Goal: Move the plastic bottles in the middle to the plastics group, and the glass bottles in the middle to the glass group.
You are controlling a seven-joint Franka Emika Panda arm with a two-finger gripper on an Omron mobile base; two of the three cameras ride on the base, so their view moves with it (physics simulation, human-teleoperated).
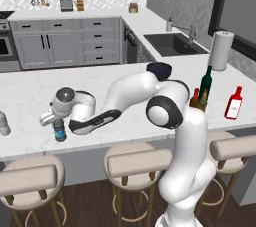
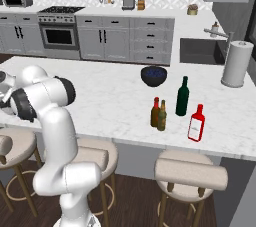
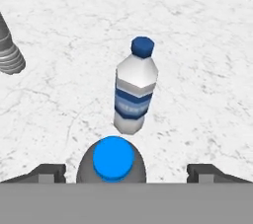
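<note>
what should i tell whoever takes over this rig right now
Pincer: open, fingers spread either side of the small dark bottle with the blue cap, not gripping it.
That bottle stands on the white marble counter, beside the clear blue-capped, blue-labelled water bottle; a ribbed greyish clear bottle is nearby. Plastic looks delivered.
Two small brown glass bottles are already with the tall green wine bottle and the red white-labelled bottle. No bottle left to move.

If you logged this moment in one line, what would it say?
gripper: open, astride blue-capped bottle | bottle: upright on counter | water bottle: just beyond | two brown bottles: in the glass group
</note>
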